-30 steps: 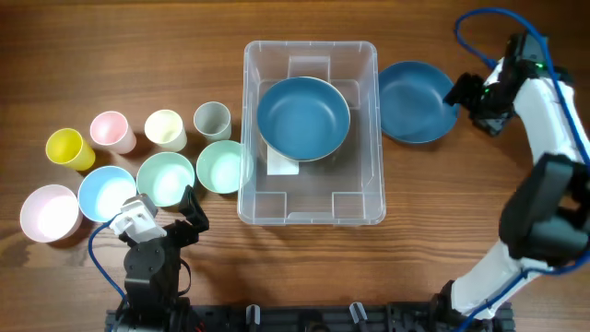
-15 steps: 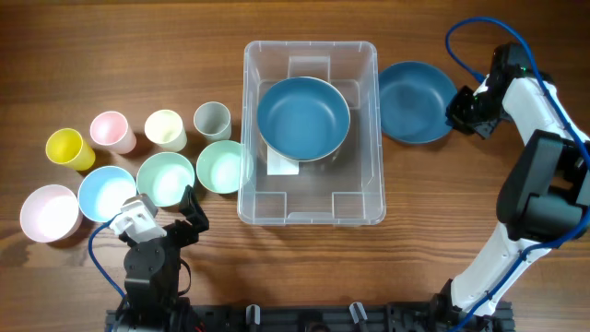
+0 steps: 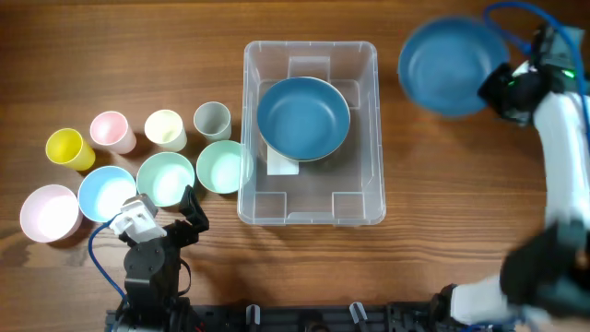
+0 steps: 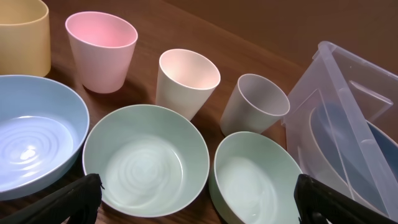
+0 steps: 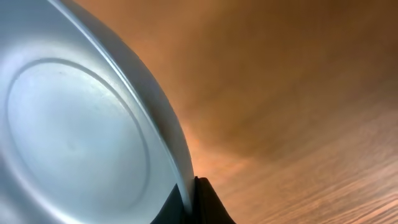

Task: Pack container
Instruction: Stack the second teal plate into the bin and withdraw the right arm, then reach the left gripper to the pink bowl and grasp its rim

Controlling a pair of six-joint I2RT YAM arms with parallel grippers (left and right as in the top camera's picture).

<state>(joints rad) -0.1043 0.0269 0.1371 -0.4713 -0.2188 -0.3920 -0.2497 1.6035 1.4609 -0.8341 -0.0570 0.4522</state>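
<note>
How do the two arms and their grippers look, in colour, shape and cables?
The left arm is a black, blocky body with a white block near its top and a thin blue cable. The left gripper has dark fingers. The right arm has white rounded links, black joints, a looped blue cable and a small green light. The right gripper is black.

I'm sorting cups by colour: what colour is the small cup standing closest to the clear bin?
The cup is pale grey; the left wrist view shows it best.

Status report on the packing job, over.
Left gripper open, parked. Right gripper shut on blue bowl, aloft right of container. Second bowl already inside. Nothing blocking.
</note>
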